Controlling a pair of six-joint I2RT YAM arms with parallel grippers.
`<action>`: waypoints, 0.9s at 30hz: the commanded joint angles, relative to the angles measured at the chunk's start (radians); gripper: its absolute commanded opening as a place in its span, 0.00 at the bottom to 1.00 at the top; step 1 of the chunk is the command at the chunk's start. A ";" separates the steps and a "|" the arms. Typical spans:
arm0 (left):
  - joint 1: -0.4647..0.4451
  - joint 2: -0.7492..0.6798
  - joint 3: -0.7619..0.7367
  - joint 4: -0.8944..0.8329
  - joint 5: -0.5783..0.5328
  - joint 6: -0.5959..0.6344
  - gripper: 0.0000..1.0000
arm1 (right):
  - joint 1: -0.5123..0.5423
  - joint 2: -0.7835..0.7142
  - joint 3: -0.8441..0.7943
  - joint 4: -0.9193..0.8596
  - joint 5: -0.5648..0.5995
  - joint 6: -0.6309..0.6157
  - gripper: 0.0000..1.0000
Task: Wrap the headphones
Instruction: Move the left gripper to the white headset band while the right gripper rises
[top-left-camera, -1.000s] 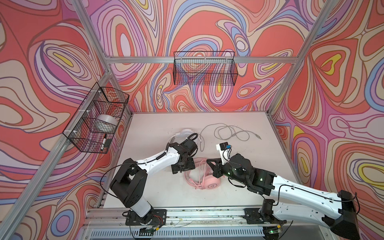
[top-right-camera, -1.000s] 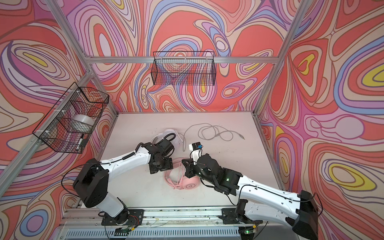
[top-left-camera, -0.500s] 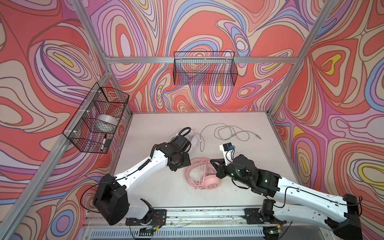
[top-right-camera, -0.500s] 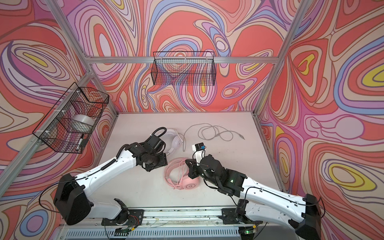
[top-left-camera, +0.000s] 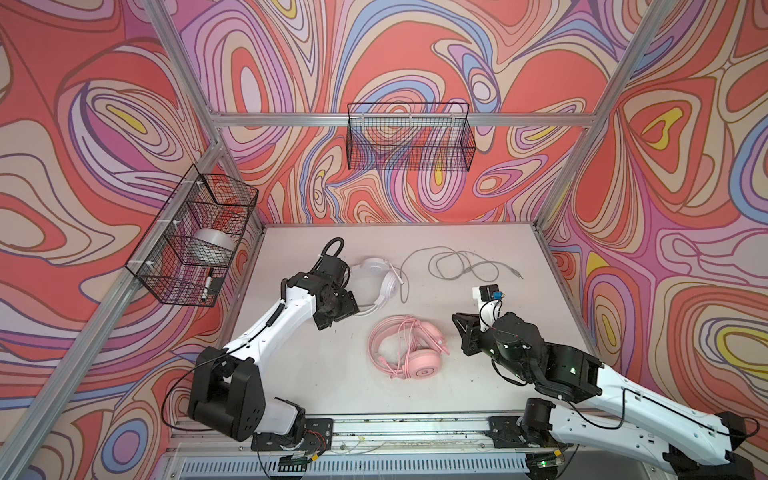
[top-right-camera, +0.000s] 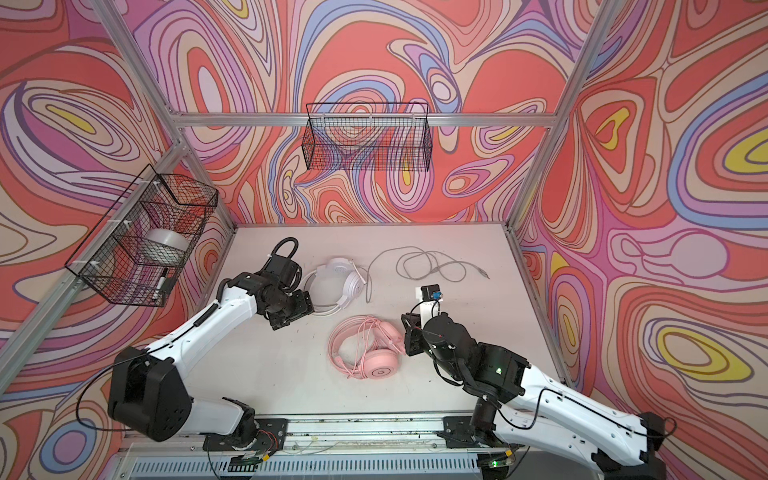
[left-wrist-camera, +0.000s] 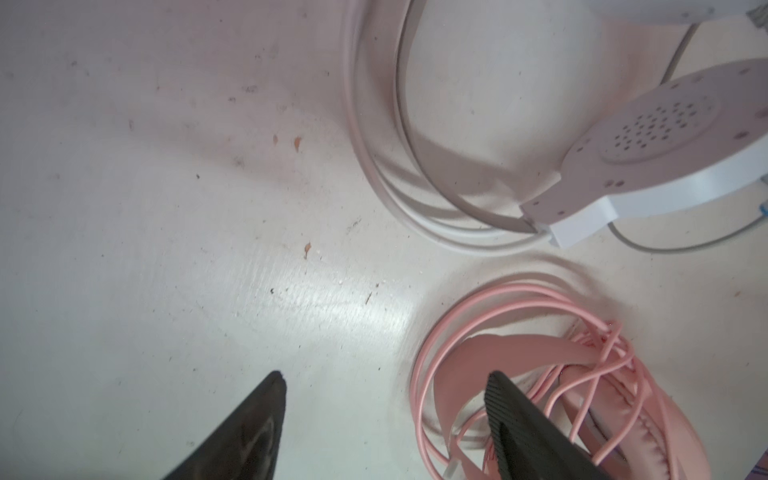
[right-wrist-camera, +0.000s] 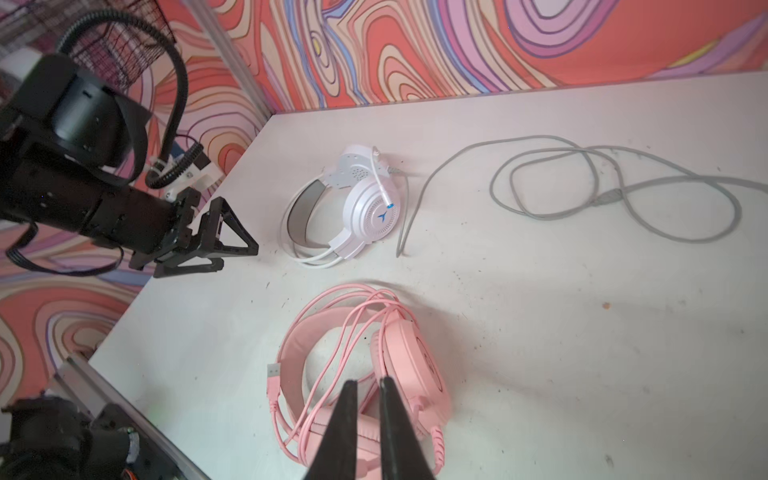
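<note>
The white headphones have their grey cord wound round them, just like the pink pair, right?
No. The pink headphones do have their cord looped round them, but the white headphones leave their grey cord sprawled loose across the table, as both top views show.

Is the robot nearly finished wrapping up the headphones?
About halfway. Done: the pink headphones lie with their pink cable looped around them. In hand: nothing; the left gripper and right gripper both have jaws parted and empty. Left: the white headphones, whose grey cable sprawls loose.
</note>
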 joint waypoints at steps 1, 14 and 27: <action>0.029 0.083 0.036 0.043 0.031 0.050 0.85 | -0.009 -0.024 0.038 -0.132 0.100 0.027 0.26; 0.078 0.428 0.191 0.147 0.077 0.063 0.84 | -0.041 0.033 0.106 -0.218 0.088 0.041 0.42; 0.095 0.560 0.270 0.099 -0.042 0.073 0.56 | -0.205 0.152 0.108 -0.103 -0.207 -0.080 0.44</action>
